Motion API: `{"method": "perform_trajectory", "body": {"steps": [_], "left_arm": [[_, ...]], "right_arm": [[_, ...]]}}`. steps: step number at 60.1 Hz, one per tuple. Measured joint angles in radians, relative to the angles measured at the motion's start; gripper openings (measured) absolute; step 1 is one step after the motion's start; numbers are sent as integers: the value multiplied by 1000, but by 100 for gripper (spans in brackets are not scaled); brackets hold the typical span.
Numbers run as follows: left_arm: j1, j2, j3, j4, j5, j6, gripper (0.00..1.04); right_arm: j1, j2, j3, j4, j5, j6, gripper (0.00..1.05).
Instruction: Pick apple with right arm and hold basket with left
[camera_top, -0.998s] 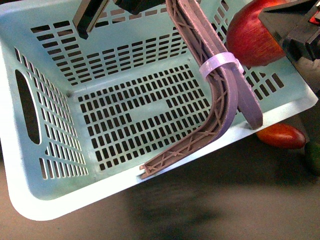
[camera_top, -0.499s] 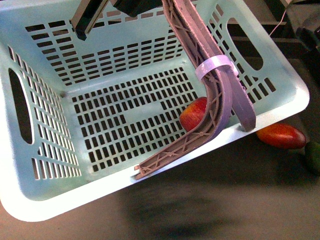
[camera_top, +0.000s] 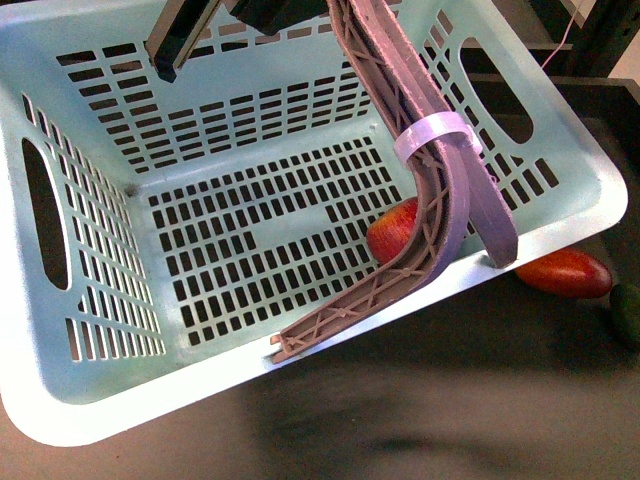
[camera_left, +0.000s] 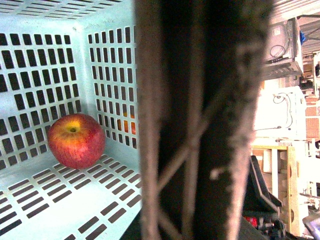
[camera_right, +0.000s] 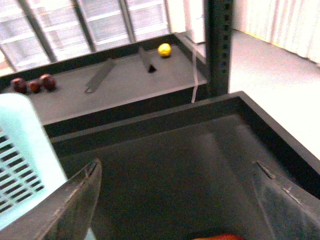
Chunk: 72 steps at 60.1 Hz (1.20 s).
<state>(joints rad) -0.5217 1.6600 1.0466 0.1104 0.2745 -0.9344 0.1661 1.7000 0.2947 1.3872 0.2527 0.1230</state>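
We see the basket filling most of the front view, tipped above the dark desk. The apple lies on its slotted floor, right of centre, near a corner and partly hidden behind the brown handle, which carries a pale band. Our left claw sits at the top edge, where the handle rises. In its wrist view the handle fills the middle at very close range, so we read the claw as clenched on it. Our right claw is released, its fingers spread wide with nothing between them. Outside the basket, at the right edge, lie an oblong red-orange fruit and a dark green fruit.
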Motion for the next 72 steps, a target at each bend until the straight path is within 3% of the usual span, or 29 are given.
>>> {"method": "perform_trajectory", "body": {"steps": [6, 19, 24, 29, 38, 72], "left_arm": [[0, 0, 0, 0, -4, 1, 5], [0, 1, 0, 0, 0, -1, 5], [0, 1, 0, 0, -3, 1, 5], [0, 1, 0, 0, -1, 0, 5], [0, 1, 0, 0, -4, 1, 5], [0, 1, 0, 0, -2, 0, 5]], "right_arm": [[-35, -122, -92, -30, -122, -76, 54], [-71, -307, -179, -131, -161, -105, 20], [-86, -416, -216, -203, -175, -113, 2], [-135, -505, -240, -269, -243, -117, 2], [-163, -777, -253, -522, -250, -117, 2], [-163, -1204, -277, -898, -250, -117, 2]]}}
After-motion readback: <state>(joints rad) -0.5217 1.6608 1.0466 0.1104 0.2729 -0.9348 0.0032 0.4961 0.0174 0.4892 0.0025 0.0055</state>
